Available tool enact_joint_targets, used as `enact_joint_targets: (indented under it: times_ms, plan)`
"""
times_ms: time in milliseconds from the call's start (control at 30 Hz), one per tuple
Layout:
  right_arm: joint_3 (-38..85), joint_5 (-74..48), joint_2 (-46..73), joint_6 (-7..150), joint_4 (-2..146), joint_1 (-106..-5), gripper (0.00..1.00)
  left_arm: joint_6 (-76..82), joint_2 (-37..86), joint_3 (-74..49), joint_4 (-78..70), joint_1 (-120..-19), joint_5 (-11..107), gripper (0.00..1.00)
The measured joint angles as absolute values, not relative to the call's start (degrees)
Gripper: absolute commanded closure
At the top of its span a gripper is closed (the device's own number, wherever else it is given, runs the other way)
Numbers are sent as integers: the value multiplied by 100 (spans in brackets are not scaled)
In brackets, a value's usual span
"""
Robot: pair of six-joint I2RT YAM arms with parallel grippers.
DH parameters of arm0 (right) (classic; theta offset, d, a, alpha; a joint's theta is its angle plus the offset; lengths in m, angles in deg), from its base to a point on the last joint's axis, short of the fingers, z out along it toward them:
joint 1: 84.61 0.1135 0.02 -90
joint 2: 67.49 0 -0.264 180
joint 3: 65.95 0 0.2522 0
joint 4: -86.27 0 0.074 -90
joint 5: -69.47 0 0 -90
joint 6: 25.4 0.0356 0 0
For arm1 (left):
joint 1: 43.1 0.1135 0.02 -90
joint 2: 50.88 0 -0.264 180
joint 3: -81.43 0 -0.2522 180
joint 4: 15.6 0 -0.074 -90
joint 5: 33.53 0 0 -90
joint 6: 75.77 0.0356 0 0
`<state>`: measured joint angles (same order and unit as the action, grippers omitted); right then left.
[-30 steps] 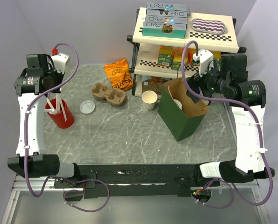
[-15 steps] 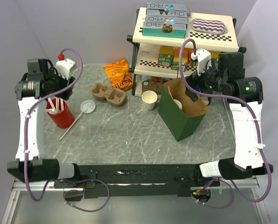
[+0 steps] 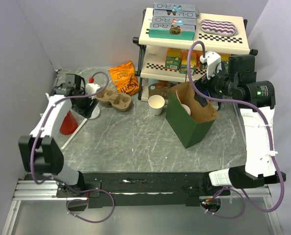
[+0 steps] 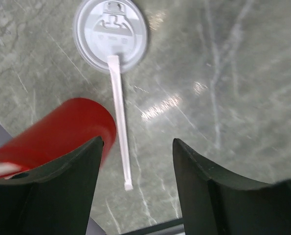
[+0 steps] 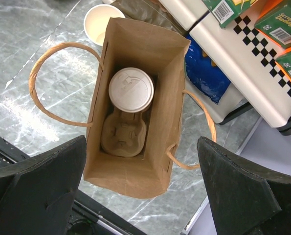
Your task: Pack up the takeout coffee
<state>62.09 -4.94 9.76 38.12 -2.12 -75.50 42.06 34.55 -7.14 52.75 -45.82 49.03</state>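
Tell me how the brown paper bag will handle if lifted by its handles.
Probably floppy: the bag is thin paper with looped handles. Likely tilts when lifted, since the lidded cup fills only one carrier slot.

Bench (image 4: 233, 73): grey-green stone-look slab, veined, polished, throwing bright glints. Loose lid (image 4: 110, 29): thin moulded white plastic, satin. Stick (image 4: 121, 127) lying on it: white, matt, paper-like. Red cup (image 4: 62, 134): smooth plastic, soft sheen. Left gripper (image 4: 138, 144): dull black plastic. Bag (image 5: 167, 98): kraft paper, matt brown inside, twisted paper handles. Takeout coffee (image 5: 131, 89) in it: smooth, matt white plastic lid. Carrier (image 5: 123, 137) under it: rough, fibrous moulded pulp. Crisp packet (image 3: 124, 78): shiny orange film, crinkled.
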Motion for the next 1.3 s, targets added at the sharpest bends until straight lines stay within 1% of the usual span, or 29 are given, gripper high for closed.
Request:
enact_joint_targets:
  times_ms: [200, 433, 467, 500, 667, 700, 767, 800, 867, 900, 967, 1133, 1167, 1200, 1300]
  plan:
    - [6202, -553, 976, 3810, -234, -7550, 0, 4272, 4338, -769, 4672, -4724, 5583, 35]
    - [6200, -640, 972, 3793, -275, -7550, 0, 4285, 5328, -766, 4368, -4726, 6188, 43]
    - [6196, -655, 972, 3791, -273, -7550, 0, 4259, 5422, -766, 4349, -4726, 6243, 45]
    - [6189, -664, 970, 3786, -275, -7550, 0, 4244, 5527, -764, 4325, -4726, 6287, 50]
    - [6181, -758, 968, 3764, -308, -7550, 0, 4198, 6006, -526, 4322, -4680, 6387, 57]
    - [6181, -762, 968, 3756, -317, -7550, 0, 4198, 6113, -445, 4305, -4659, 6385, 61]
    - [6181, -771, 968, 3747, -328, -7550, 0, 4198, 6277, -347, 4281, -4606, 6387, 64]
    - [6181, -784, 968, 3745, -336, -7550, 0, 4193, 6329, -320, 4283, -4580, 6385, 68]
    - [6178, -802, 968, 3740, -339, -7550, 0, 4176, 6393, -292, 4301, -4538, 6385, 71]
    - [6172, -806, 968, 3729, -341, -7550, 0, 4171, 6410, -279, 4316, -4514, 6385, 77]
    - [6161, -826, 968, 3723, -339, -7550, 0, 4141, 6415, -272, 4336, -4492, 6385, 85]
    - [6106, -861, 965, 3701, -341, -7550, 0, 4027, 6371, -56, 4679, -4506, 6263, 92]
    - [6104, -867, 965, 3686, -339, -7550, 0, 4003, 6288, -28, 4770, -4514, 6173, 96]
    - [6100, -872, 965, 3684, -336, -7550, 0, 3997, 6181, -14, 4862, -4527, 6107, 98]
    - [6071, -889, 957, 3666, -332, -7550, 0, 3986, 5689, 117, 5334, -4626, 5664, 99]
